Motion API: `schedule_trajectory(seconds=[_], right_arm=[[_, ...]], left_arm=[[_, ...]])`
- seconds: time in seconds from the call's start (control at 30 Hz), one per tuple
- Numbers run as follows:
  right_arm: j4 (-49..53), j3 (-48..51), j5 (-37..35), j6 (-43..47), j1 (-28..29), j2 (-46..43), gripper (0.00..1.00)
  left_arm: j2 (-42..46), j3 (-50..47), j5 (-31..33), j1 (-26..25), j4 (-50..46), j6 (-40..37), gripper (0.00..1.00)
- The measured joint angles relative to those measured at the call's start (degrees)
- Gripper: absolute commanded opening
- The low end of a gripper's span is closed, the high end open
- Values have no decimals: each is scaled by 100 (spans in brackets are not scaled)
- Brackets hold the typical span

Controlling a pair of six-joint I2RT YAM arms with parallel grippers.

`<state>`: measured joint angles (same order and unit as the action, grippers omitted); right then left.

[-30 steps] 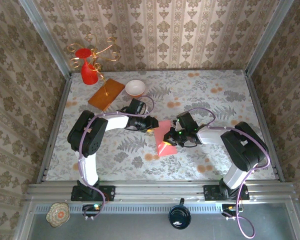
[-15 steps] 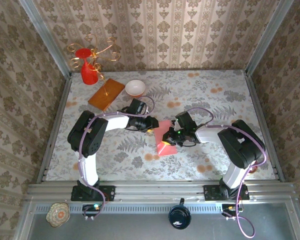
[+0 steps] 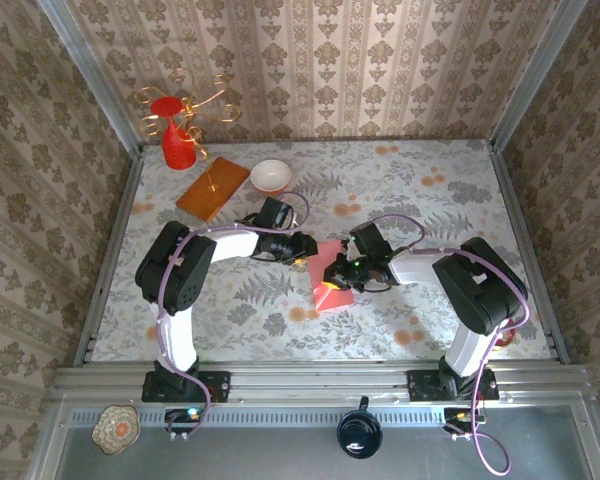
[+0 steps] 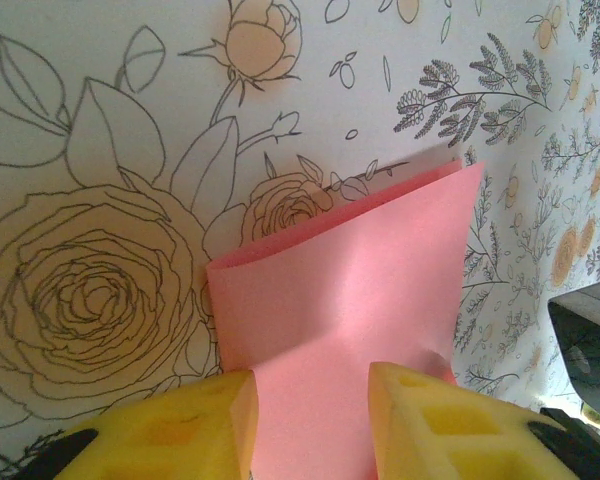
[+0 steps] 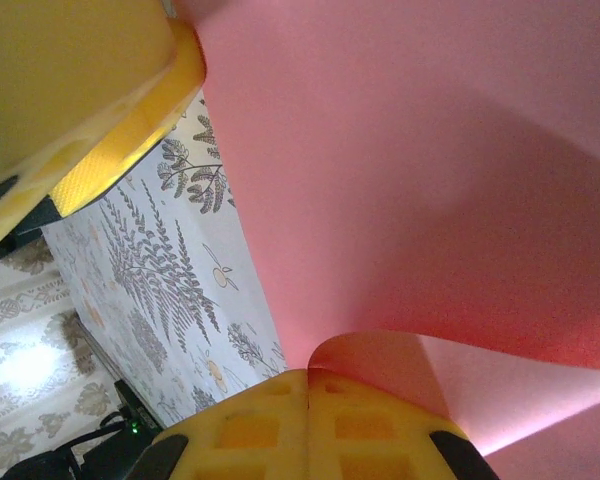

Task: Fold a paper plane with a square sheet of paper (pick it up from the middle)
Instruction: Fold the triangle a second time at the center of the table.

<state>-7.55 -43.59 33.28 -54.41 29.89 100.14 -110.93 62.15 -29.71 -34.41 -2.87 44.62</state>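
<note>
The square sheet of paper [image 3: 329,262] is pink and lies partly folded at the table's middle, between both arms. My left gripper [image 3: 302,250] rests at the sheet's left edge. In the left wrist view the paper [image 4: 350,290] stands up in a fold at the left gripper [image 4: 310,400], whose yellow fingers [image 4: 180,425] stand apart on either side of it. My right gripper [image 3: 342,277] is shut on the sheet's near right part. In the right wrist view its fingertips [image 5: 308,385] pinch a curled flap of the paper [image 5: 430,150], which rises above the table. The left gripper's yellow finger [image 5: 80,90] shows at the upper left there.
A red vase [image 3: 177,140] with gold curls stands at the back left. An orange-brown wooden board [image 3: 213,188] and a white bowl [image 3: 270,176] lie just in front of it. A dark mug [image 3: 360,433] and a small dish [image 3: 116,427] sit below the front rail.
The right arm has edged slightly left, carrying its pinched part of the paper over towards the left gripper. The left arm has held still.
</note>
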Motion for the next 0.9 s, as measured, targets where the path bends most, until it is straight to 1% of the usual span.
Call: schedule_trajectory(seconds=[0.9], right_arm=[[238, -59, 11, 153, 0, 122, 0]], left_arm=[[4, 20, 111, -87, 59, 37, 37]])
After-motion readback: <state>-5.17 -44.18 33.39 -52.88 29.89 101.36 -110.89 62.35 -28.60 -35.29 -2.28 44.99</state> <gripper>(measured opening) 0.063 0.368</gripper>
